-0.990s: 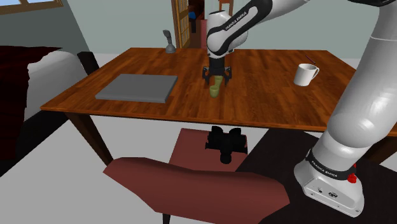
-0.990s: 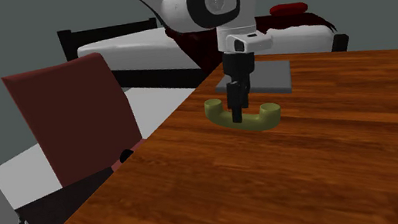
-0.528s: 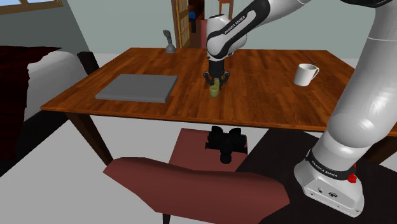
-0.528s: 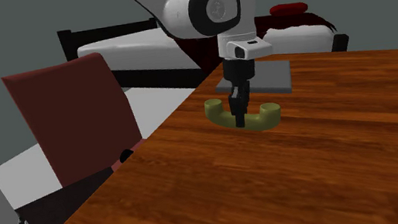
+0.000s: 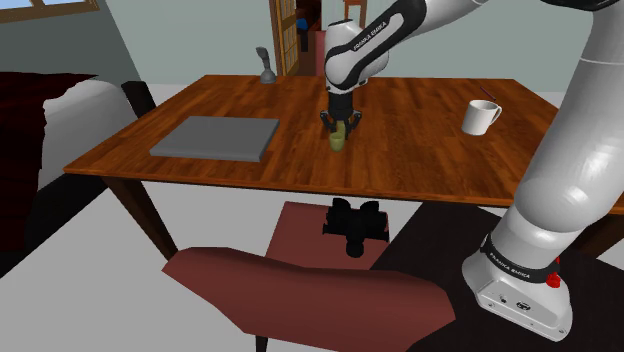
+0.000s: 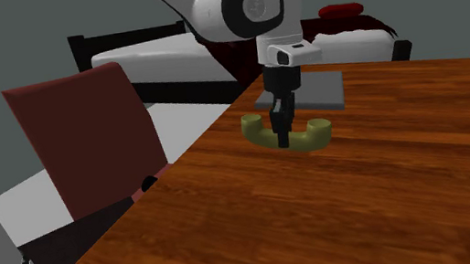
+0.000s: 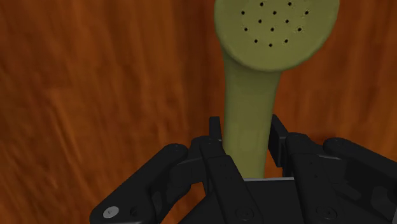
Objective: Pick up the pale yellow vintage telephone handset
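Olive-yellow handset (image 7: pixel 249 95): it lies near the middle of the wooden tabletop (image 5: pixel 420 165), between the flat grey pad (image 5: pixel 215 138) and the white mug (image 5: pixel 481 117) in the shoulder view, well apart from both.
Pincer (image 7: pixel 245 130): narrowed onto the handset's straight handle, a black finger against each side.
Hold point: mid-handle suits you best, because in the second exterior view the two round ends stick out evenly either side of the pincer (image 6: pixel 281 134).
Stiffness: judge it a rigid moulded body that should not give under your squeeze.
Weight: probably light to moderate, with the mass at the perforated earpiece (image 7: pixel 277 28) and its twin, so an off-centre hold would tip it.
Surface: smooth and rounded. Expect it could swivel between the fingers, so grip firmly and lift straight.
Clearance: you cannot tell whether it rests on the wood or hangs just above it.
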